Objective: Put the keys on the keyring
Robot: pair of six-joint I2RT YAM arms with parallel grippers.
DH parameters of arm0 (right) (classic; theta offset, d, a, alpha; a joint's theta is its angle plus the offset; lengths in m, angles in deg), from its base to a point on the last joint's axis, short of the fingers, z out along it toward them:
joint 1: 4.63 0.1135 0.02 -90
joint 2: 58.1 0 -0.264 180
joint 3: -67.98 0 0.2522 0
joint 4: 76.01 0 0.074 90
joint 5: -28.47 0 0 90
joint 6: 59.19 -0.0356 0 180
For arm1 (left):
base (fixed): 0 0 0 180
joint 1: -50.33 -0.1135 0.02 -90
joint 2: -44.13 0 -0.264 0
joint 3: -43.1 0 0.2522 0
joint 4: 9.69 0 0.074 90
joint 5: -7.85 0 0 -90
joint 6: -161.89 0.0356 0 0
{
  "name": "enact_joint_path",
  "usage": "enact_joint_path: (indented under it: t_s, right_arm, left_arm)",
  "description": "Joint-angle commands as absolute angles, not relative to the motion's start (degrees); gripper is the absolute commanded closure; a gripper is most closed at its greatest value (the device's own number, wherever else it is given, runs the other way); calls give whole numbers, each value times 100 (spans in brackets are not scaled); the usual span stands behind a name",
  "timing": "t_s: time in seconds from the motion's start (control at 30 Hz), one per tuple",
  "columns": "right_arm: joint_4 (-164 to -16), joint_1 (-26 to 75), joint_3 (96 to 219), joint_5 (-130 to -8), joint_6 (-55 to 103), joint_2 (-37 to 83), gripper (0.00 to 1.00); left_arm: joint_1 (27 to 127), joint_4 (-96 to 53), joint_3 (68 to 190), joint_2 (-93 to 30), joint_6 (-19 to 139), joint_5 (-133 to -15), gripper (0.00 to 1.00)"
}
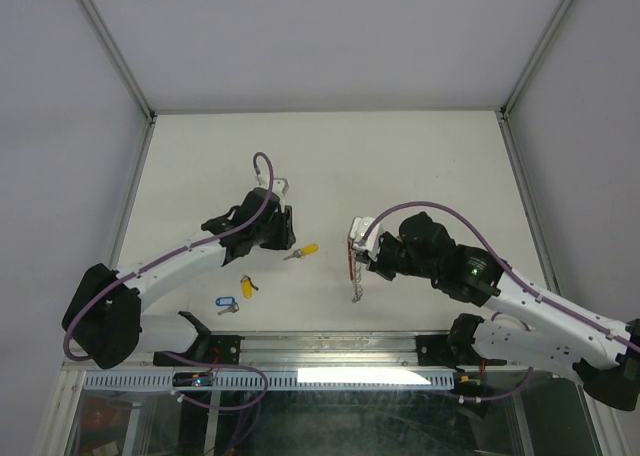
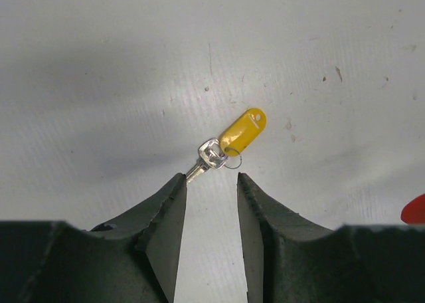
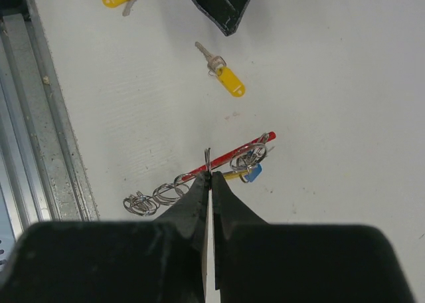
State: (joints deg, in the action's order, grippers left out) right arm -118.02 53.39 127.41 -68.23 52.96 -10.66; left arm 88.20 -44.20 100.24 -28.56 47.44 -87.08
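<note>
A key with a yellow tag (image 2: pixel 243 131) lies flat on the white table, its silver blade pointing at my left gripper (image 2: pixel 211 178). That gripper is open, nothing sits between its fingers, and the blade tip lies by the left fingertip. From above, the same key (image 1: pixel 303 250) is just right of the left gripper (image 1: pixel 281 233). My right gripper (image 3: pixel 210 175) is shut on one silver ring of the keyring (image 3: pixel 234 153), a red band with a row of rings (image 3: pixel 151 197). Small yellow and blue tags (image 3: pixel 250 173) hang at the band's far end. The keyring (image 1: pixel 353 268) dangles below the right gripper (image 1: pixel 352 248).
Another yellow-tagged key (image 1: pixel 246 286) and a blue-tagged key (image 1: pixel 226 303) lie near the front edge at left. A metal rail (image 1: pixel 330 351) runs along the table's near edge. White walls enclose the table on three sides.
</note>
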Motion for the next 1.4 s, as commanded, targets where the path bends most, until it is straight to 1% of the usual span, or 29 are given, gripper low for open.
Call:
enact_joint_path:
  t_s: [0.0, 0.23, 0.43, 0.63, 0.93, 1.37]
  right_arm:
    - [-11827, 4961, 13145, -6903, 4635, -976, 100]
    - [-11971, 4015, 13259, -7161, 4215, -1010, 100]
    - [-11938, 3209, 13245, -7451, 3715, -1030, 100]
    - [-11803, 2820, 13187, -7916, 3385, -994, 100]
    - [-11793, 2785, 13245, -8035, 3389, -941, 100]
    - [-11781, 2781, 13268, -8136, 3389, -873, 100]
  left_arm:
    - [8987, -4144, 10336, -3329, 4608, -8610, 66]
    - [9987, -4973, 11278, -4501, 4457, -9767, 64]
    - [10285, -5969, 11972, -5261, 4343, -10709, 69]
    - [10595, -6626, 12452, -5703, 4304, -11423, 70]
    - [10753, -6660, 12646, -6016, 4256, -11458, 71]
    - [10755, -6485, 12608, -6246, 4368, -11579, 75]
